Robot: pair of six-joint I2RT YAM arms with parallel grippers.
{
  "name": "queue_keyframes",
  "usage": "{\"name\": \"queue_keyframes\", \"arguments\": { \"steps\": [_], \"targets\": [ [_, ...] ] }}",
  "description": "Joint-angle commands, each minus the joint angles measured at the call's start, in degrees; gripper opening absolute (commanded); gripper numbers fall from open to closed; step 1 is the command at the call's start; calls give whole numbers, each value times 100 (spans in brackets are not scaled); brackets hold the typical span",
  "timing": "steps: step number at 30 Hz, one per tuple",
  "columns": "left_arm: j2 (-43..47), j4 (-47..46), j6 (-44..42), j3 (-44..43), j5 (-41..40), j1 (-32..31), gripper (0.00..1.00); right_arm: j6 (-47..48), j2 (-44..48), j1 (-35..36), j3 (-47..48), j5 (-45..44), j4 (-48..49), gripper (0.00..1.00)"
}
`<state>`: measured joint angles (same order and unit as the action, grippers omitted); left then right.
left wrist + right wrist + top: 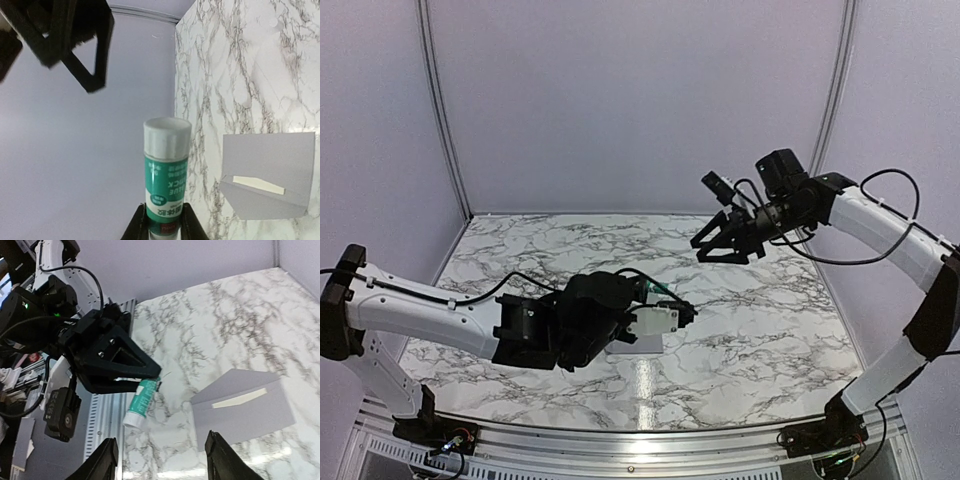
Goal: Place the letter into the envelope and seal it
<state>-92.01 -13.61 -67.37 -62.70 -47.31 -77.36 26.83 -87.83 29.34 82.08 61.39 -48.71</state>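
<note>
The grey envelope (250, 415) lies flat on the marble table with its flap open; it also shows in the left wrist view (270, 165). An off-white strip of the letter (240, 399) shows at its mouth (257, 185); the rest is hidden inside. My left gripper (166, 220) is shut on the base of a green-and-white glue stick (167, 170), white cap on, held above the table beside the envelope. In the top view the left gripper (665, 318) hides most of the envelope (638, 348). My right gripper (720, 245) is open and empty, raised high above the table (162, 460).
The marble table (760, 320) is boxed in by pale walls at the back and both sides. An aluminium rail (620, 445) runs along the near edge. The left arm's body (100, 355) hangs between the right gripper and the near-left part of the table.
</note>
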Motion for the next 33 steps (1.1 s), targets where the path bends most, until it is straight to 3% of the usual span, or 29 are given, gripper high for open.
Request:
{"name": "queue_keyframes", "arguments": {
  "steps": [1, 5, 8, 13, 25, 33],
  "targets": [
    [-14, 1289, 3218, -499, 1127, 259, 8, 667, 426, -305, 280, -401, -208, 57],
    [246, 1347, 4833, -385, 2686, 545, 8, 1722, 572, -304, 356, -509, -650, 58],
    [376, 1218, 5490, -293, 3459, 722, 8, 2450, 506, -205, 510, -604, -1108, 57],
    [595, 648, 6253, 40, 4317, 939, 9, 2777, 304, 275, 629, -1001, -1487, 55],
    [549, 289, 6897, 183, 4681, 977, 10, 1718, 62, 785, 528, -999, -692, 55],
    [483, 261, 6966, 126, 4705, 977, 10, 1678, -76, 942, 430, -966, -807, 54]
  ]
}}
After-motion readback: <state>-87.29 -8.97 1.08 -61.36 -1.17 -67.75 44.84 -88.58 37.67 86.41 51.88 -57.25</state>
